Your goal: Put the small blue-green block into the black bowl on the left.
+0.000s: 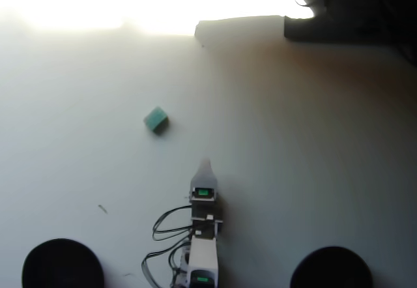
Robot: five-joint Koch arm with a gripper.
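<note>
In the overhead view the small blue-green block [156, 119] lies on the white table, left of centre. The black bowl [62, 264] sits at the bottom left corner, partly cut by the frame edge. My gripper [206, 165] points up the picture from the white arm at bottom centre, below and to the right of the block, well apart from it. Only one pale tip shows, so its jaws cannot be told apart. Nothing is held.
A second black bowl [331, 268] sits at the bottom right. Black cables [163, 226] loop left of the arm. Dark objects [339, 14] line the top right edge. Strong glare washes out the top left of the table.
</note>
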